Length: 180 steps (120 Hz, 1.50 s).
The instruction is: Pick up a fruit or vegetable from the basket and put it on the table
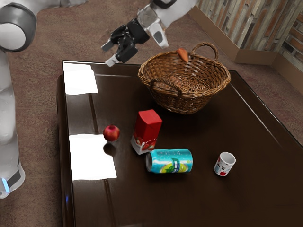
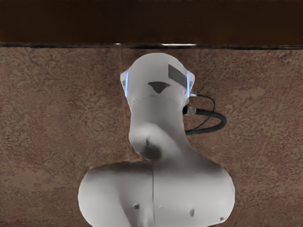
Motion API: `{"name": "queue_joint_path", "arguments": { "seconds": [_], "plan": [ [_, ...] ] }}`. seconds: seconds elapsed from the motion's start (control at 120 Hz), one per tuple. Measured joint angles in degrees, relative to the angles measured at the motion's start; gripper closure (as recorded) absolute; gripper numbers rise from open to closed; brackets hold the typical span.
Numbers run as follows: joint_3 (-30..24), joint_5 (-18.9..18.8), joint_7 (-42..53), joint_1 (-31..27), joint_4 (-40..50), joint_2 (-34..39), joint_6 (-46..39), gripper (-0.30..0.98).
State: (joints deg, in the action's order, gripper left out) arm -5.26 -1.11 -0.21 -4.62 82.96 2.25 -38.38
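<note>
Floor (image 2: 57,127) of mottled brown, beneath everything in both views. On it, a broad, glossy, dark-brown desk (image 1: 199,198) with two bright patches of light along the exterior view's left. Beyond, a wall (image 1: 265,28) of brown and grey slats. White, smooth, jointed arm (image 2: 158,118) with blue-lit strips on the base, seen from the hand in the wrist view, beside the desk's edge. Round, woven, brown wicker basket (image 1: 184,104) with two looped handles, upright on the far part of the desk. Black two-finger gripper (image 1: 109,54) with pale tips, in mid-air, apart from the basket on the exterior view's left; jaws spread. Nearer the exterior camera, a tall red-and-white carton (image 1: 148,126), upright. Close by its foot, a turquoise cylindrical can (image 1: 171,161) with green lime artwork, on its side; contact with the carton impossible to tell. Farther toward the exterior view's right, a small white cup (image 1: 224,164) with red print, upright. On the carton's other side, a round, shiny red fruit (image 1: 111,133), near it. Lastly, the task's thing: a tapered orange carrot (image 1: 182,55), at the basket's far rim, tilted, upper end above the wicker.
</note>
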Motion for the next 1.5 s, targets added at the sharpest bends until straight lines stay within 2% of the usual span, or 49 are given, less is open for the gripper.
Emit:
{"name": "queue_joint_path", "arguments": {
  "seconds": [0.058,0.142,0.208,0.325,0.417,0.483,0.592,0.675,0.8,0.975,1.125,1.5],
  "plan": [
    [-0.4,-0.2,-0.1,0.4,6.7,0.1,-12.4,0.00],
    [-0.4,-0.6,-0.3,1.5,8.6,0.5,-25.1,0.00],
    [-0.6,-1.9,-0.4,2.0,5.9,0.5,-32.1,0.00],
    [-0.8,-3.6,-0.6,2.4,8.5,2.0,-39.7,0.00],
    [-0.6,-4.0,-0.4,3.1,7.5,3.2,-43.1,0.00],
    [-0.3,-6.4,1.9,2.6,5.4,3.9,-44.8,0.00],
    [-0.2,-10.1,9.7,-3.6,3.7,4.0,-46.7,0.00],
    [-0.4,-11.2,16.1,-8.7,4.1,2.5,-48.3,0.00],
    [-0.5,-11.6,26.6,-10.3,4.5,-1.8,-51.4,0.00],
    [-0.3,-9.6,43.3,-10.4,4.2,-9.0,-59.5,0.00],
    [-0.2,-7.4,56.3,-12.1,3.8,-10.8,-64.1,0.00],
    [-0.5,-4.2,80.4,-12.5,2.5,-15.4,-68.2,0.00]
  ]
}}
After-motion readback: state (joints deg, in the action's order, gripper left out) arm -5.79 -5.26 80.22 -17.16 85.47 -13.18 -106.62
